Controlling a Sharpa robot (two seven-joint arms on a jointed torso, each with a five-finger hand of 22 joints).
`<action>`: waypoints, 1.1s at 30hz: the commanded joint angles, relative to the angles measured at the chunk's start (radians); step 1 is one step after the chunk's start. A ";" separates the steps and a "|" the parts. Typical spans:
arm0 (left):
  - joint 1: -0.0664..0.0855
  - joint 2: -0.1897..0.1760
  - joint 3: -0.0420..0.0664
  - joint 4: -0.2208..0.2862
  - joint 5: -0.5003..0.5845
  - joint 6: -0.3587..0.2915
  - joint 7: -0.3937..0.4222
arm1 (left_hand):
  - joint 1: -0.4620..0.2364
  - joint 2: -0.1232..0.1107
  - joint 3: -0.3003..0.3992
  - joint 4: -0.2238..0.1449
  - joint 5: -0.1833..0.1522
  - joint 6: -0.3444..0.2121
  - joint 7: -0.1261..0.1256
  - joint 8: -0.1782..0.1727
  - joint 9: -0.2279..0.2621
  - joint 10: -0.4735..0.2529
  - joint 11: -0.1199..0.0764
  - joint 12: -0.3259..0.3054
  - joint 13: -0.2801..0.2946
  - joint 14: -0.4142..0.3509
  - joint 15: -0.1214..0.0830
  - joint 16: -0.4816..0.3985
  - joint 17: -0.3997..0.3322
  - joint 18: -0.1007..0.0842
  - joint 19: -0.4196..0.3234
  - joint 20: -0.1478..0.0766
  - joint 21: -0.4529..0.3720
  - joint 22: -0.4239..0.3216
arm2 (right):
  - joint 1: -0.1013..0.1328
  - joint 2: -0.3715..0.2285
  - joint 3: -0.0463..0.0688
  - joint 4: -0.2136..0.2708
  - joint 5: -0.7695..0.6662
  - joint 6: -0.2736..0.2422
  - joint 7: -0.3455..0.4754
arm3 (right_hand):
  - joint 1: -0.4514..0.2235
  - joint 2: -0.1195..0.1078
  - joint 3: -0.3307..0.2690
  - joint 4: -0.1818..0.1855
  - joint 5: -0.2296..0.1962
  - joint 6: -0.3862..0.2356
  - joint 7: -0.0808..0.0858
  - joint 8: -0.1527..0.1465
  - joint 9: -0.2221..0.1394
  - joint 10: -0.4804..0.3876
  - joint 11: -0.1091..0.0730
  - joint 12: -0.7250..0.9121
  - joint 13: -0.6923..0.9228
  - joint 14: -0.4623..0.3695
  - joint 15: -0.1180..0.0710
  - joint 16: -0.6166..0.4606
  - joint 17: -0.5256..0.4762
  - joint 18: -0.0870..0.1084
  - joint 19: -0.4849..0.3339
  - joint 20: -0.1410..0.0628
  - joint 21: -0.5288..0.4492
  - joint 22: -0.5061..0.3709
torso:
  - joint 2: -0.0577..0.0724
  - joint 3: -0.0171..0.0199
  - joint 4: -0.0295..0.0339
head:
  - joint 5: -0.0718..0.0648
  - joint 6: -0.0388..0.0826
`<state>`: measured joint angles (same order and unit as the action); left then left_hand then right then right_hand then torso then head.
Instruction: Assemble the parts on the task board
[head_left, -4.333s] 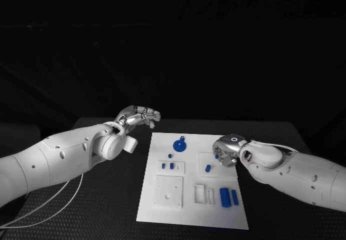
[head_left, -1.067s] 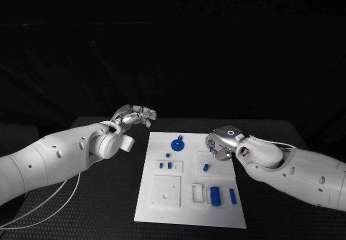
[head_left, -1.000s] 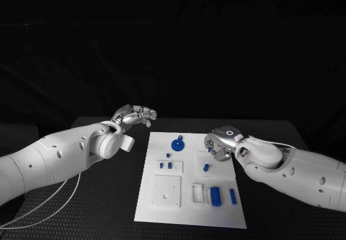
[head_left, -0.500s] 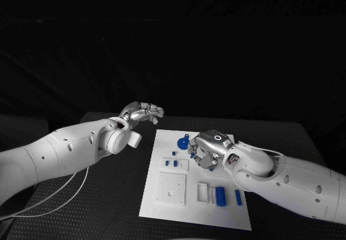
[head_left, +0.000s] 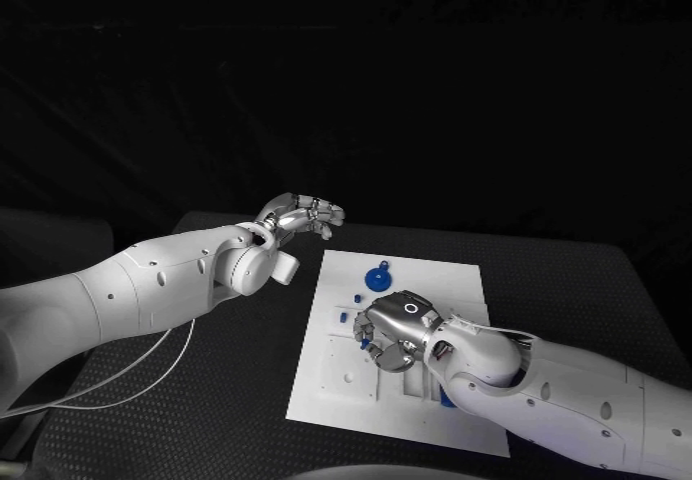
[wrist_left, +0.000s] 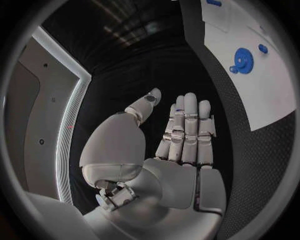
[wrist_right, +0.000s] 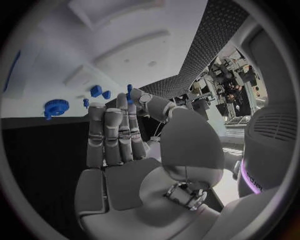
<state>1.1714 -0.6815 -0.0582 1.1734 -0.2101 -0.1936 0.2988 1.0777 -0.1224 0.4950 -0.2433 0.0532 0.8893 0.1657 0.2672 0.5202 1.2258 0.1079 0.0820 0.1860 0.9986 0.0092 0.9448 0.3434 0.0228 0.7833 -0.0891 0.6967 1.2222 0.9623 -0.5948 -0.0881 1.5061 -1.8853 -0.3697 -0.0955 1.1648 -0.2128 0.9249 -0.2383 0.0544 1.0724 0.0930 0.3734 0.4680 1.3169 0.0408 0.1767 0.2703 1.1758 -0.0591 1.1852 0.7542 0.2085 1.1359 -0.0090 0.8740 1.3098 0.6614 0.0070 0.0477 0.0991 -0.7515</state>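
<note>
Right hand (head_left: 397, 330) moved over task board (head_left: 433, 283), one gear (head_left: 378, 277), left hand (head_left: 306, 217) aside

The scene is dim, the room behind both arms black. Light falls from above onto the white board (head_left: 397, 400), which glares beside the right hand (head_left: 397, 333). Both wrist views bend strongly at their rims, blurring edges there.

My head camera looks down on the task board (head_left: 325, 385) from above and in front. My left wrist camera sits close behind the left hand (wrist_left: 178, 145), facing the board's far end. My right wrist camera sits close behind the right hand (wrist_right: 119, 150). All three views share the board and its blue gear (head_left: 378, 277).
</note>
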 joint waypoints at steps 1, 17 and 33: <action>0.001 0.003 0.001 0.002 0.009 -0.002 0.007 | 0.000 0.011 0.001 -0.006 0.003 -0.008 -0.002 0.007 -0.001 -0.006 0.001 -0.003 -0.001 0.006 0.000 -0.006 0.001 0.014 0.006 0.001 -0.005 0.001 | -0.003 0.005 -0.007 -0.009 -0.038 0.023 0.009 | 0.005 0.000 0.006 0.000 0.006 0.003 0.001 0.003 0.002 0.003 0.000 -0.004 0.000 0.001 -0.009 0.001 0.001 0.053 0.004 -0.001 0.002 0.018 | 0.000 0.0012 -0.0018 | 0.010 -0.009; 0.001 0.004 0.001 0.003 0.009 0.001 0.006 | -0.001 0.011 0.000 -0.006 0.003 -0.009 -0.002 0.007 -0.001 -0.007 0.001 -0.002 -0.001 0.006 0.000 -0.007 0.002 0.014 0.007 0.001 -0.006 0.002 | -0.017 0.019 -0.030 -0.045 -0.062 0.036 -0.002 | 0.004 0.001 0.006 -0.001 0.008 0.003 0.002 0.003 0.002 0.003 0.000 -0.005 0.000 0.001 -0.009 0.000 0.000 0.053 0.004 -0.002 0.002 0.018 | 0.000 0.0022 -0.0025 | 0.034 -0.026; 0.001 0.003 0.001 0.005 0.009 0.003 0.005 | -0.003 0.012 0.000 -0.005 0.003 -0.010 -0.001 0.007 -0.002 -0.008 0.001 -0.003 -0.001 0.006 0.000 -0.008 0.003 0.014 0.008 0.001 -0.007 0.002 | -0.024 0.029 -0.031 -0.060 -0.062 0.024 -0.009 | 0.003 0.002 0.005 -0.002 0.009 0.003 0.002 0.002 0.003 0.004 0.000 -0.006 0.000 0.002 -0.009 0.000 0.000 0.053 0.004 -0.002 0.002 0.018 | 0.000 0.0018 -0.0022 | 0.034 -0.030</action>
<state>1.1714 -0.6798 -0.0581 1.1757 -0.2077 -0.1937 0.2980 1.0738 -0.1184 0.4950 -0.2433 0.0533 0.8857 0.1621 0.2671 0.5192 1.2259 0.1079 0.0820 0.1861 0.9985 0.0092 0.9409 0.3450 0.0245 0.7831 -0.0890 0.6929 1.2227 0.9401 -0.5673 -0.1182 1.4460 -1.9331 -0.3475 -0.1009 1.1625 -0.2152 0.9245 -0.2387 0.0582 1.0688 0.0929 0.3746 0.4694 1.3163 0.0404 0.1759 0.2690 1.1771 -0.0642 1.1852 0.7539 0.2085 1.1342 -0.0071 0.8740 1.3098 0.6611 0.0083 0.0450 0.1312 -0.7802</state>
